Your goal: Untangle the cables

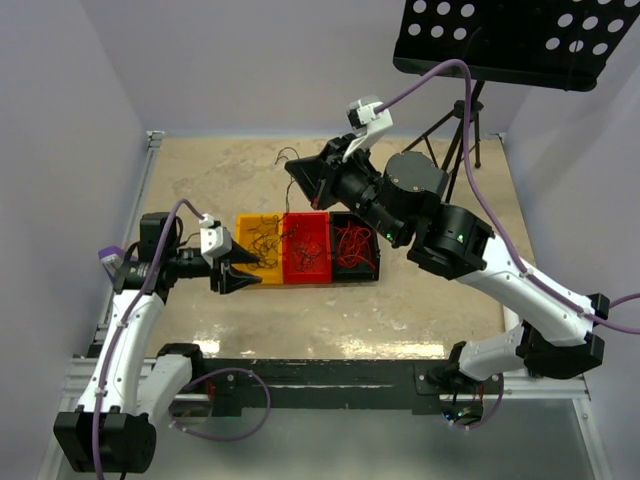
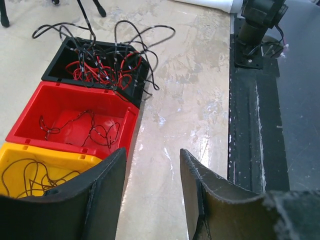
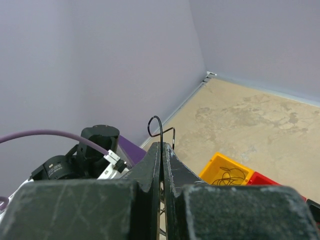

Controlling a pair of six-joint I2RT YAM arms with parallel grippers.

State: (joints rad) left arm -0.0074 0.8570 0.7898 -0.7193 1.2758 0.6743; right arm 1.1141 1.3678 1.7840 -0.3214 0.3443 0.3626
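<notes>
Three bins stand in a row: yellow (image 1: 258, 252), red (image 1: 307, 250) and black (image 1: 356, 246). The black bin (image 2: 60, 60) holds a tangle of red cables (image 2: 107, 65). Thin dark cables lie in the red bin (image 2: 75, 107) and the yellow bin (image 2: 20, 160). My left gripper (image 1: 250, 274) hovers at the yellow bin's near left corner, open (image 2: 152, 165), with only bare table between its fingers. My right gripper (image 1: 295, 172) is raised behind the bins, shut (image 3: 163, 146) on one black cable (image 3: 156, 127) that curls out above its tips.
A black perforated music stand (image 1: 520, 40) on a tripod (image 1: 455, 135) stands at the back right. Lilac walls close in the table on three sides. The black base rail (image 2: 250, 125) runs along the near edge.
</notes>
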